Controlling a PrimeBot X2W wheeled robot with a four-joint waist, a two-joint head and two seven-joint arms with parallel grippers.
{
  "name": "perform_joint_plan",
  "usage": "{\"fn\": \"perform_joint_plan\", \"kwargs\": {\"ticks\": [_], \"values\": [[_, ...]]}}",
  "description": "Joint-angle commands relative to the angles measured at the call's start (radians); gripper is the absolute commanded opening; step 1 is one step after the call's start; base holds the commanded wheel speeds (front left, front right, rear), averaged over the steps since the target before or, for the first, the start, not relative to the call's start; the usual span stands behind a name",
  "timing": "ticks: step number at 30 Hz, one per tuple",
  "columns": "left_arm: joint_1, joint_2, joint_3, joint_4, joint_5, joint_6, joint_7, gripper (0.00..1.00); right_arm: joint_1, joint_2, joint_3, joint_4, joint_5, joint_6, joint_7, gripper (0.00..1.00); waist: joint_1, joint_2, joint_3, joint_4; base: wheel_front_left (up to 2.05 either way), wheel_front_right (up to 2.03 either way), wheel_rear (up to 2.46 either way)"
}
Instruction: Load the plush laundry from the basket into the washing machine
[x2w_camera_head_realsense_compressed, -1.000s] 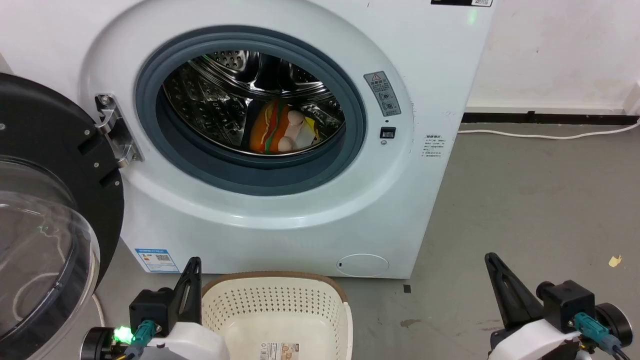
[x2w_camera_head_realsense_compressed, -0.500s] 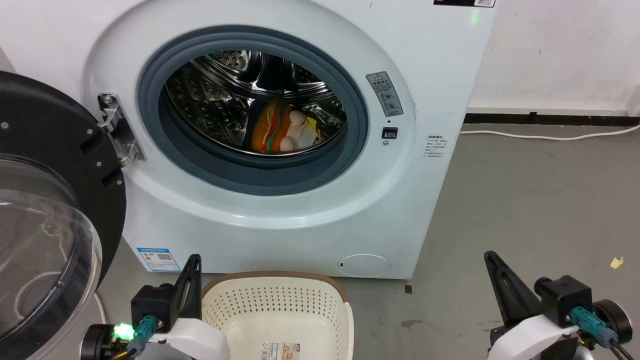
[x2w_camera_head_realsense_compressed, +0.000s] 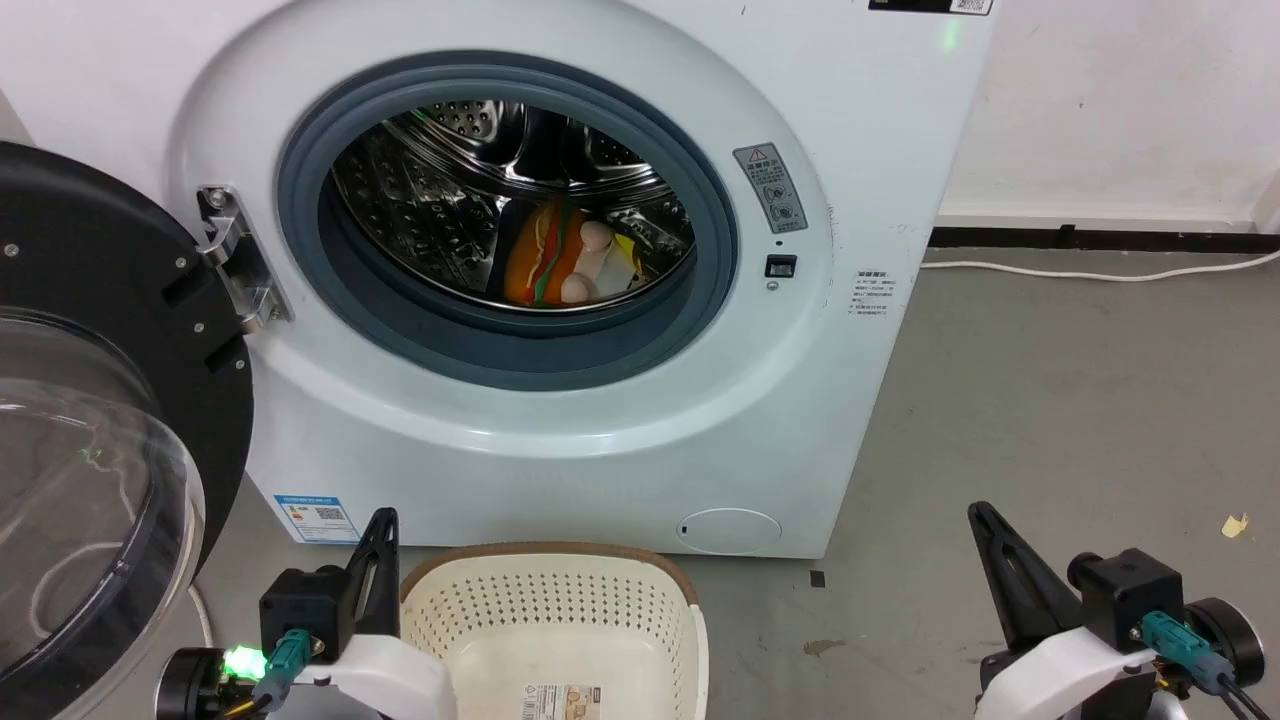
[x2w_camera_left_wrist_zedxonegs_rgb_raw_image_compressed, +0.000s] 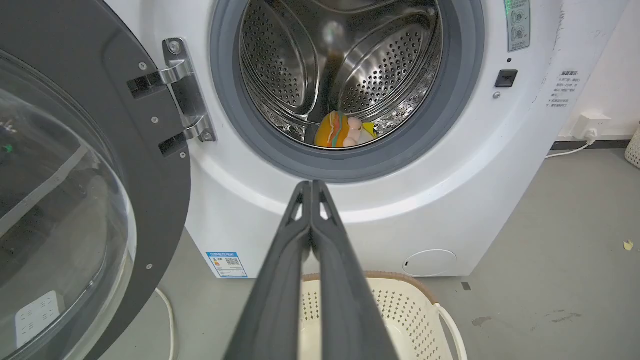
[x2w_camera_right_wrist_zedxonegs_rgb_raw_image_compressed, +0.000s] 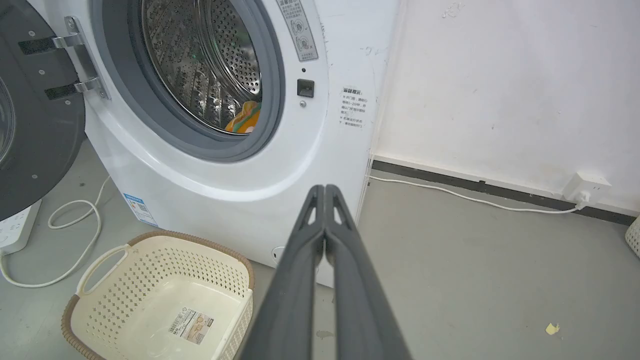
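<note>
Left gripper (x2w_camera_head_realsense_compressed: 386, 518) and right gripper (x2w_camera_head_realsense_compressed: 978, 512) rest low, pinched closed.

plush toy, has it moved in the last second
No: the plush toy keeps its place relative to the grey door seal; the camera shifted slightly.

1. Looks along the right gripper (x2w_camera_right_wrist_zedxonegs_rgb_raw_image_compressed: 325, 188), its two dark fingers (x2w_camera_right_wrist_zedxonegs_rgb_raw_image_compressed: 295, 280) pressed tip to tip.
2. Faces the washing machine (x2w_camera_right_wrist_zedxonegs_rgb_raw_image_compressed: 240, 195), door (x2w_camera_right_wrist_zedxonegs_rgb_raw_image_compressed: 40, 130) swung wide at the left.
3. Catches an orange-and-yellow patch of the plush laundry (x2w_camera_right_wrist_zedxonegs_rgb_raw_image_compressed: 245, 119) low in the drum (x2w_camera_right_wrist_zedxonegs_rgb_raw_image_compressed: 200, 65), behind the grey seal (x2w_camera_right_wrist_zedxonegs_rgb_raw_image_compressed: 220, 150).
4. Finds the basket (x2w_camera_right_wrist_zedxonegs_rgb_raw_image_compressed: 150, 270) on the floor (x2w_camera_right_wrist_zedxonegs_rgb_raw_image_compressed: 475, 280) just before the machine, barcode sticker (x2w_camera_right_wrist_zedxonegs_rgb_raw_image_compressed: 192, 324) on its bottom.
5. Takes in a white cable (x2w_camera_right_wrist_zedxonegs_rgb_raw_image_compressed: 450, 194) running along the wall (x2w_camera_right_wrist_zedxonegs_rgb_raw_image_compressed: 500, 75) to a socket (x2w_camera_right_wrist_zedxonegs_rgb_raw_image_compressed: 586, 189).
</note>
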Motion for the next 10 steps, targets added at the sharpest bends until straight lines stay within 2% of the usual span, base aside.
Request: {"fn": "perform_joint_plan", "kwargs": {"ticks": [1,10], "values": [[-0.015,0.0,0.002,-0.005,0.003,-0.005,0.0,0.0,-0.012,0.001,-0.003,-0.001,-0.008,-0.001,0.0,0.0,-0.0001,0.0,0.0,0.0,0.0,0.0,0.0],[-0.015,0.0,0.002,-0.005,0.003,-0.005,0.0,0.0,-0.012,0.001,-0.003,-0.001,-0.008,-0.001,0.0,0.0,-0.0001,0.0,0.0,0.0,0.0,0.0,0.0]]}}
